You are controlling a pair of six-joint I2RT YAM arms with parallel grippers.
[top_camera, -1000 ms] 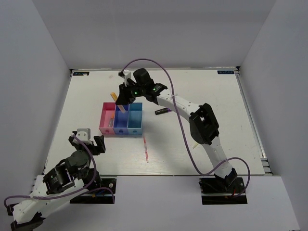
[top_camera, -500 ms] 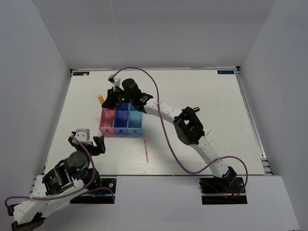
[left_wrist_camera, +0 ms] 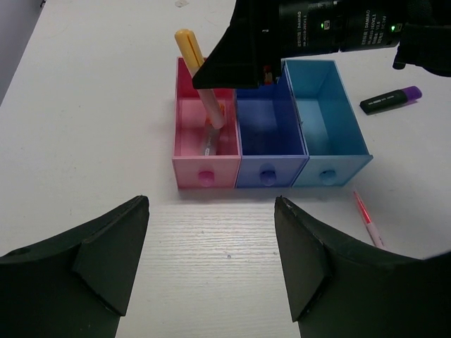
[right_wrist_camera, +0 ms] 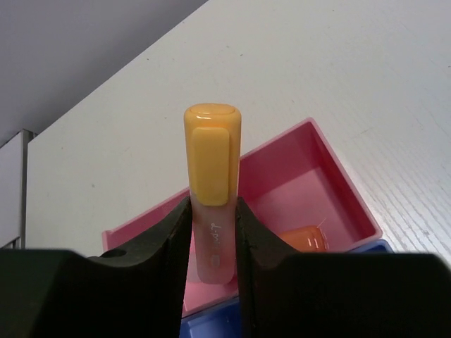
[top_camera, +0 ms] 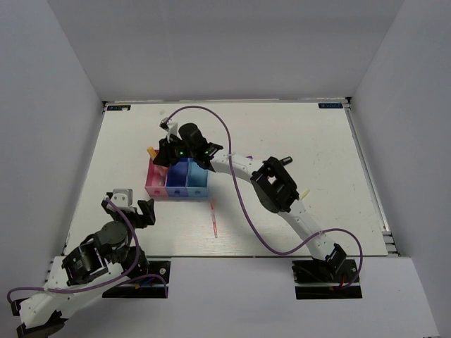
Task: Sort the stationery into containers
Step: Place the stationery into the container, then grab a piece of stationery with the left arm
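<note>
Over the pink-red bin, your right gripper blocks much of the view. In the left wrist view its dark body covers the far ends of the pink-red bin and of the dark blue bin, so you cannot see what lies there. From above, the right arm crosses the tabletop just right of the bins and hides that patch.

The right gripper is clamped on an orange marker, which is tilted with its capped end up. Its lower end points into the pink-red bin, but you cannot tell whether it touches the floor.

That bin already holds a peach marker and a pale item too blurred to name. The light blue bin ends the row.

On the tabletop, a black highlighter with a purple end lies right of the light blue bin. A pink-red pen lies in front of it.

Your left gripper hangs in front of the bins with its jaws wide apart and nothing between them.
</note>
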